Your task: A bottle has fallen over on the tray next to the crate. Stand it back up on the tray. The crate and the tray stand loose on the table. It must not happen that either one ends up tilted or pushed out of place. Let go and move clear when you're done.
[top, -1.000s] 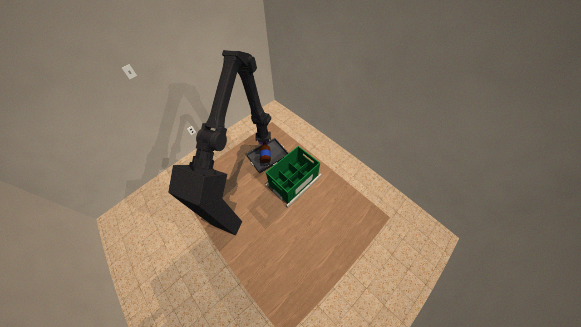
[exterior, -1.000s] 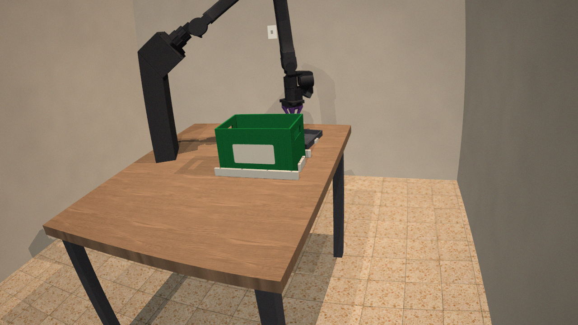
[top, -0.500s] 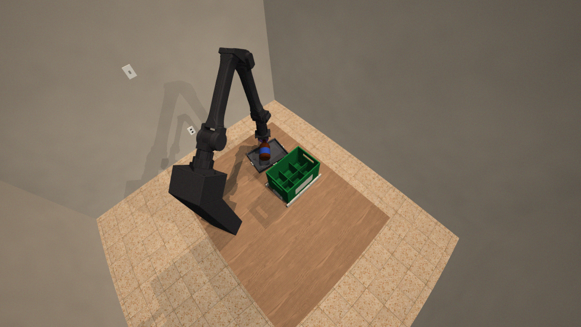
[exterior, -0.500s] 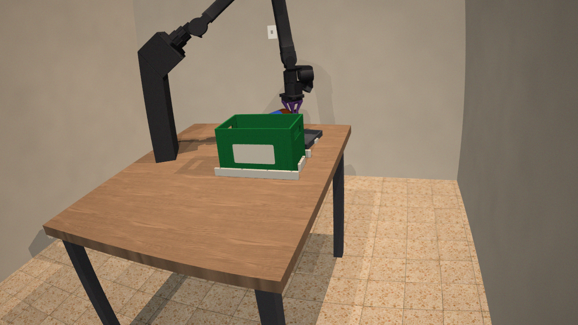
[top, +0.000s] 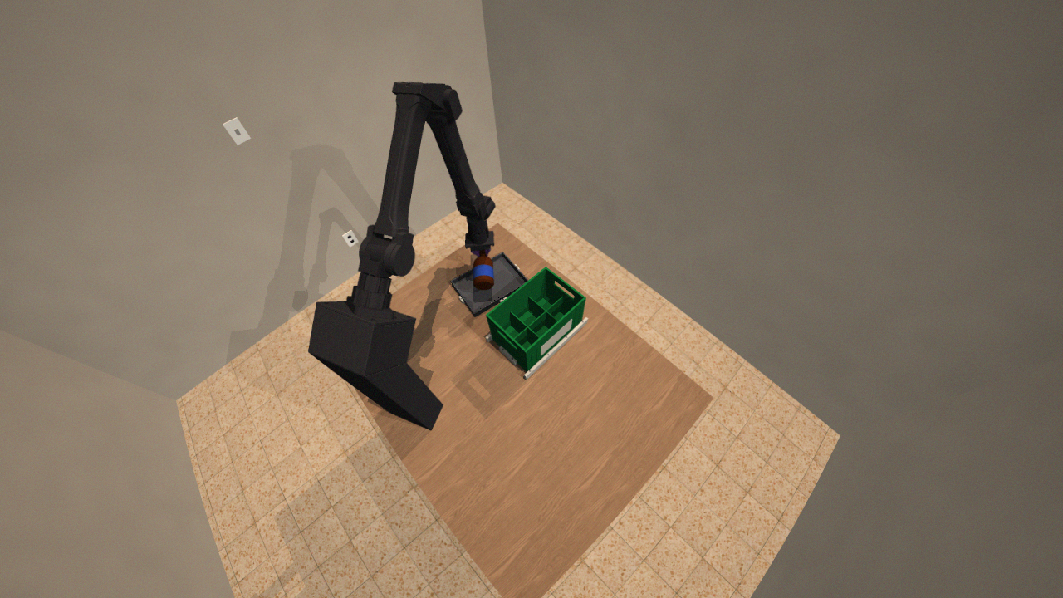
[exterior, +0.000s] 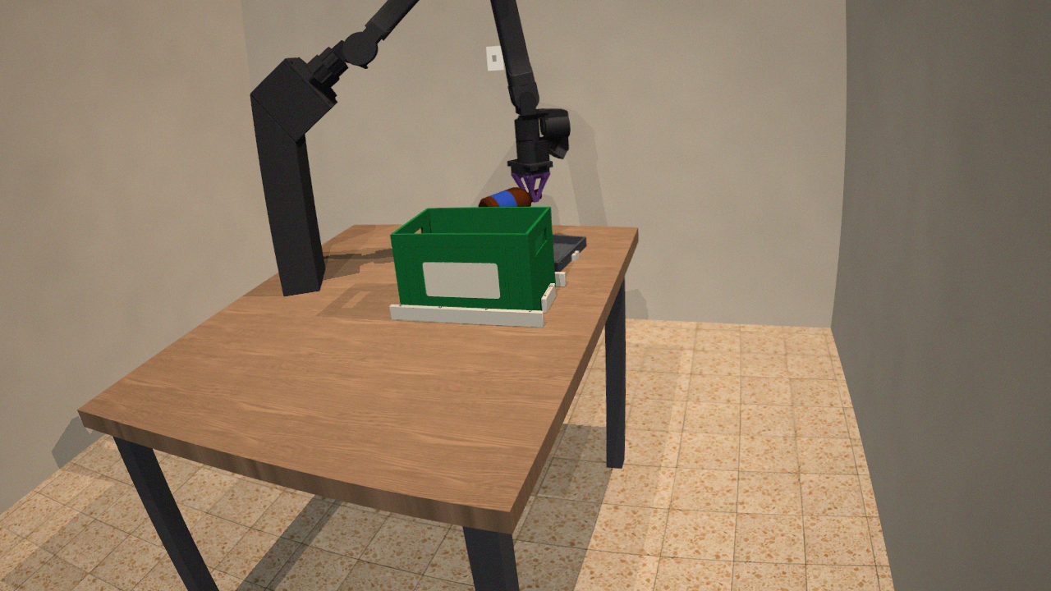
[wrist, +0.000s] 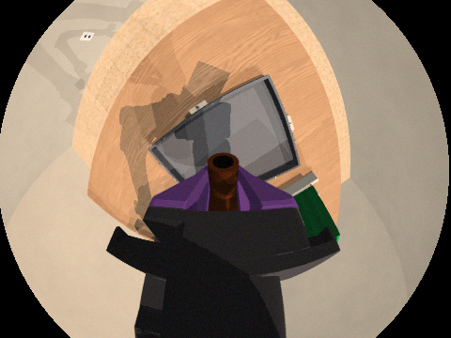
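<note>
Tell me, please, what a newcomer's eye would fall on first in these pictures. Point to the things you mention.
Probably the bright green crate [top: 555, 335] [exterior: 461, 290] [wrist: 318, 212], standing on the wooden table beside the dark tray [top: 463, 299] [exterior: 571, 240] [wrist: 282, 110]. Next comes the brown bottle [top: 482, 276] [exterior: 507, 198] [wrist: 223, 180] with its blue band, held tilted above the tray in the purple claw [top: 482, 253] [exterior: 535, 197] [wrist: 223, 170].

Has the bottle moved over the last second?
Yes: the bottle has risen; in the exterior view it now shows above the crate's rim, which hid it.
</note>
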Robot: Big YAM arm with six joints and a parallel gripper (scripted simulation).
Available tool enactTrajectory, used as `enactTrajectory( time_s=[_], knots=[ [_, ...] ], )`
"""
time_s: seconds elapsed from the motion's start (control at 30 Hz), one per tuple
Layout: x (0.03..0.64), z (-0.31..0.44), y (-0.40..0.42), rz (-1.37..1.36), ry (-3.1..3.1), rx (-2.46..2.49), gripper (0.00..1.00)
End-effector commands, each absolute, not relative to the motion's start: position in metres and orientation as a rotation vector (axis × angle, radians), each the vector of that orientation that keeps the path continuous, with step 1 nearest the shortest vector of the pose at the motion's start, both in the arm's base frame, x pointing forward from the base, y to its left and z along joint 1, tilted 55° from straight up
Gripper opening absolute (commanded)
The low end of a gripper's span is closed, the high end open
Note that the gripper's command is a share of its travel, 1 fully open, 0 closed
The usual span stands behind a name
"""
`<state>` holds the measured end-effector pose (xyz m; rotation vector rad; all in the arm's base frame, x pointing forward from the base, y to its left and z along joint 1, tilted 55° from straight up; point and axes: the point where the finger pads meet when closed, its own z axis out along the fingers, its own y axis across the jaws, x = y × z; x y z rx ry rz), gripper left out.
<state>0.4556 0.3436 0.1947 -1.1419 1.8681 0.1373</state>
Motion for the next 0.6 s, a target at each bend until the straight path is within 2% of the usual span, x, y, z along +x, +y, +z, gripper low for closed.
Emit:
enactTrajectory(
  time_s=[0.0,0.57],
  knots=[
    [0.449,0.209,0.332,0.128,1.858,-1.138,0.0],
    [0.434,0.221,0.321,0.128,1.858,-1.138,0.0]
  ],
)
